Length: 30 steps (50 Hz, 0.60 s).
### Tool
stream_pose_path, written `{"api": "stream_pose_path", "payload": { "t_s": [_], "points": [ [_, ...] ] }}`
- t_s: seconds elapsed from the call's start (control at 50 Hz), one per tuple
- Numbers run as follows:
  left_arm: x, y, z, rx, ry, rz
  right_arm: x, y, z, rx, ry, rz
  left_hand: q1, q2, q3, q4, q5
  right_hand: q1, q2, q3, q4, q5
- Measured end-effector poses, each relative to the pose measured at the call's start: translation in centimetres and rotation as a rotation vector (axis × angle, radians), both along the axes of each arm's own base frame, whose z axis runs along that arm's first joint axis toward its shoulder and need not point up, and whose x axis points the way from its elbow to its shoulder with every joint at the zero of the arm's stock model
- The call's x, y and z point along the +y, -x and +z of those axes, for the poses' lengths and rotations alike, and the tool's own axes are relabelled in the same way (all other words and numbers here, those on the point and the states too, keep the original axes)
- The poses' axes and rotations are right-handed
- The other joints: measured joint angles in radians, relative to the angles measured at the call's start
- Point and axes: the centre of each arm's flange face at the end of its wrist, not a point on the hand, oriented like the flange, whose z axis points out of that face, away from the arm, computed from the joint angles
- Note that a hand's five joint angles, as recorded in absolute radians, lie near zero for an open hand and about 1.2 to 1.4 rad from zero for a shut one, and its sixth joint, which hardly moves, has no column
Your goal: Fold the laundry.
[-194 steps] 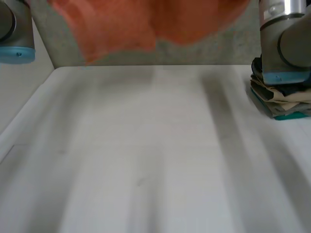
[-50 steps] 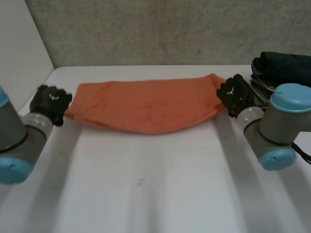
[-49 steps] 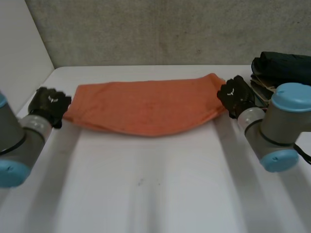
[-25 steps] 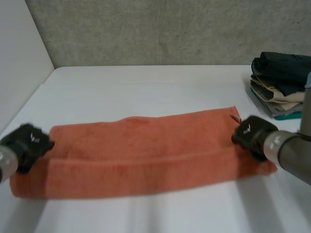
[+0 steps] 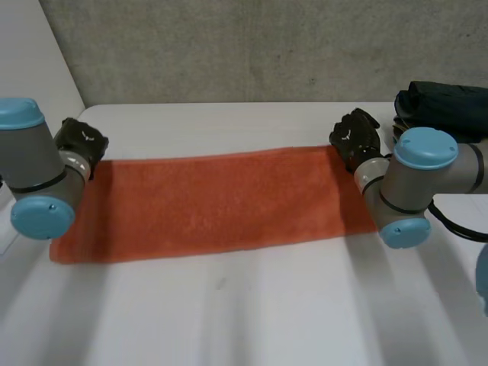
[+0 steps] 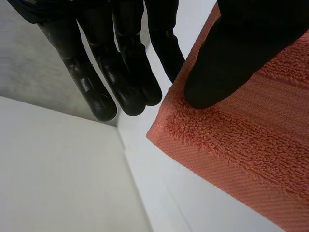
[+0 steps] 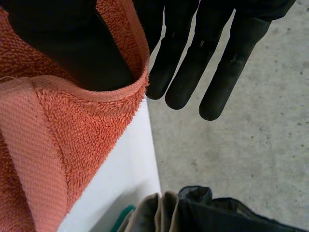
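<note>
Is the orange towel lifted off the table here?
Yes, at its ends: both hands hold the orange towel up over the white table as a long strip.

Towel (image 5: 221,202): orange terry cloth, matt, with a soft looped pile; near its short edge runs a flat woven band, smoother than the rest.
Table (image 5: 267,305): white, smooth, matt with a weak sheen.
Left hand (image 6: 116,58): black and smooth, looks like plastic, with a slight gloss along the fingers.
Right hand (image 7: 193,48): same black smooth finish, a little more matt.
2 arms (image 5: 30,164): grey, smooth, satin, looks like metal.
Caps (image 5: 425,147): light-blue, smooth, looks like plastic.
Back wall (image 5: 229,53): grey, rough, grainy, matt, like concrete.
Folded clothes (image 5: 442,103): cloth, matt; the top piece is dark and creased.
</note>
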Motion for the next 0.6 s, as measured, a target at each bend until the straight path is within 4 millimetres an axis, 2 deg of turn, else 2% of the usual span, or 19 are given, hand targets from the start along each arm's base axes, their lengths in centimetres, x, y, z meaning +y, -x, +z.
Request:
{"api": "stream_pose_path", "payload": {
  "t_s": [0.06,0.16,0.2,0.24,0.26,0.28,0.3,0.36,0.38,0.4,0.46,0.52,0.56,0.6],
  "points": [
    [-0.9,0.3,0.0,0.005,0.034,-0.001,-0.8,-0.3,-0.5,-0.008,0.019,0.006,0.0,0.0,0.0,0.0,0.0,0.0,0.0,0.0,0.0,0.0],
    [-1.2,0.6,-0.4,0.004,0.041,-0.003,-1.1,-0.5,-1.2,-0.008,0.017,0.01,0.0,0.0,0.0,0.0,0.0,0.0,0.0,0.0,0.0,0.0],
    [-1.3,0.8,-0.7,0.003,0.037,-0.005,-1.1,-0.5,-1.4,-0.007,0.014,0.01,0.0,0.0,0.0,0.0,0.0,-0.06,-0.112,-0.118,-0.124,-0.093],
    [-1.3,0.8,-0.9,0.002,0.032,-0.007,-1.1,-0.5,-1.6,-0.006,0.012,0.011,0.0,0.0,0.0,0.0,0.0,-0.298,-0.365,-0.364,-0.373,-0.361],
    [-1.2,0.9,-1.1,0.001,0.028,-0.009,-1.1,-0.5,-1.6,-0.007,0.011,0.011,-0.107,-0.109,-0.089,-0.089,-0.089,-0.469,-0.539,-0.534,-0.526,-0.519],
    [-1.2,0.9,-1.3,0.0,0.026,-0.01,-1.2,-0.5,-1.7,-0.008,0.01,0.01,-0.107,-0.109,-0.089,-0.089,-0.089,-0.617,-0.691,-0.663,-0.677,-0.677],
    [-1.2,1.0,-1.4,-0.001,0.022,-0.012,-1.2,-0.5,-1.7,-0.011,0.012,0.009,-0.464,-0.402,-0.397,-0.404,-0.398,-0.762,-0.835,-0.829,-0.845,-0.825],
    [-1.1,1.3,-1.6,0.001,0.017,-0.021,-1.4,-0.5,-1.2,-0.033,0.03,0.004,-0.871,-0.808,-0.799,-0.818,-0.795,-0.89,-0.961,-0.969,-0.981,-0.96],
    [-1.0,1.4,-1.7,0.002,0.017,-0.023,-1.4,-0.5,-0.9,-0.043,0.036,0.002,-0.871,-0.808,-0.799,-0.818,-0.795,-0.895,-0.967,-0.976,-0.988,-0.964],
    [-0.9,1.5,-1.6,0.004,0.017,-0.027,-1.5,-0.5,-0.4,-0.059,0.046,0.0,-0.945,-0.963,-0.953,-0.971,-0.926,-0.897,-0.97,-0.981,-0.995,-0.964],
    [-0.7,1.9,-1.3,0.009,0.024,-0.037,-1.5,-0.5,1.3,-0.109,0.072,-0.008,-0.945,-0.993,-0.984,-1.0,-0.946,-0.897,-0.97,-0.983,-1.0,-0.964],
    [-0.2,2.3,0.1,0.021,0.053,-0.047,-1.3,0.0,4.2,-0.201,0.084,-0.02,-0.945,-0.997,-0.986,-1.002,-0.946,-0.897,-0.97,-0.982,-1.0,-0.964],
    [0.4,2.4,1.7,0.038,0.082,-0.052,-0.5,0.8,6.8,-0.293,0.067,-0.027,-0.945,-0.997,-0.986,-1.002,-0.946,-0.897,-0.97,-0.983,-1.0,-0.965],
    [1.1,2.4,3.0,0.055,0.102,-0.055,0.4,1.7,8.6,-0.355,0.033,-0.034,-0.945,-0.997,-0.986,-1.002,-0.946,-0.897,-0.97,-0.983,-1.0,-0.965]
  ]
}}
